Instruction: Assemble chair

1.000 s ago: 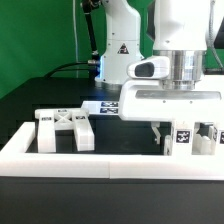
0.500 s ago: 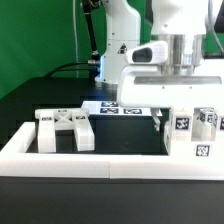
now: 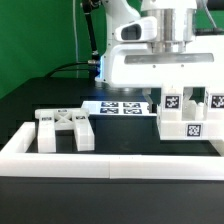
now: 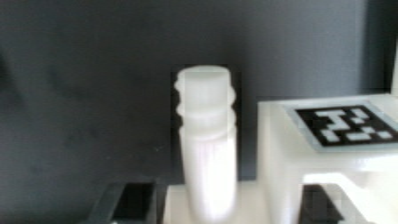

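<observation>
Wrist view: chair leg (image 4: 206, 130) between end effector (image 4: 231, 205) fingers | exterior only: back panel (image 3: 62, 126)

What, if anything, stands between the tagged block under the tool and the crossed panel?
Nothing visible. Bare black table separates the block from the panel; the marker board lies beyond that gap, the long wall in front.

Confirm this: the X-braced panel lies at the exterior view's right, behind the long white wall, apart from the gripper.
Wrong side. The X-braced panel lies at the exterior view's left, not its right, as the exterior view shows. It is indeed behind the long white wall and apart from the gripper.
</observation>
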Motion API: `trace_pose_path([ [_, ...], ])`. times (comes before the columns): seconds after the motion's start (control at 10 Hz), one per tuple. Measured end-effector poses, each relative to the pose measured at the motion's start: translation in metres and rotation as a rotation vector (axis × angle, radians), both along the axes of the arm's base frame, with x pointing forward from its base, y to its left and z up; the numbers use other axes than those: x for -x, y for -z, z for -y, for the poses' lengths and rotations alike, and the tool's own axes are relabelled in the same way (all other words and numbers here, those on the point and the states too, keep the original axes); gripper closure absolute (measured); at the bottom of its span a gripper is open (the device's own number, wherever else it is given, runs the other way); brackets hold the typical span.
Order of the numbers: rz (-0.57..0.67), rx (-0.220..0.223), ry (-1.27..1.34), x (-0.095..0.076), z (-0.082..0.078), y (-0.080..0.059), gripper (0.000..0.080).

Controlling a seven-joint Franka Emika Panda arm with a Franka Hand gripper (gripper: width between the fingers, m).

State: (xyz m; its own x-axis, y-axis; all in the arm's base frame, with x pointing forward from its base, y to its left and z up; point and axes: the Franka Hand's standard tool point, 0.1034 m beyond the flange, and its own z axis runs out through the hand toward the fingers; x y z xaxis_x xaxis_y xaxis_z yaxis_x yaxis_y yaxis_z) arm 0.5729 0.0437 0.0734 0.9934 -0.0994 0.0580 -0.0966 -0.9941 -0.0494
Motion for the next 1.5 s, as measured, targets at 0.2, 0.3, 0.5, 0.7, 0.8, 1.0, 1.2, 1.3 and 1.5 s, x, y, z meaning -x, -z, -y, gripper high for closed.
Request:
trace_pose_path([
  [0.2, -0.156, -0.031, -0.005, 0.011, -0.002, 0.001, 0.0469],
  [0.3, -0.243, -0.044, -0.005, 0.012, 0.0, 0.0, 0.0469],
  [0.5, -0.418, -0.08, -0.006, 0.018, 0.003, -0.009, 0.0469],
  [0.7, -0.496, -0.084, -0.007, 0.014, 0.004, -0.005, 0.0469],
  [0.8, -0.58, -0.094, -0.01, 0.021, 0.005, -0.005, 0.0469],
  [1.0, -0.695, -0.093, 0.012, 0.024, 0.009, 0.001, 0.0469],
  [1.2, -0.846, -0.101, 0.015, 0.036, 0.011, -0.002, 0.0469],
  [1.3, -0.97, -0.113, 0.021, 0.049, 0.015, -0.007, 0.0469],
  [1.5, -1.119, -0.117, 0.038, 0.051, 0.024, -0.007, 0.0469],
])
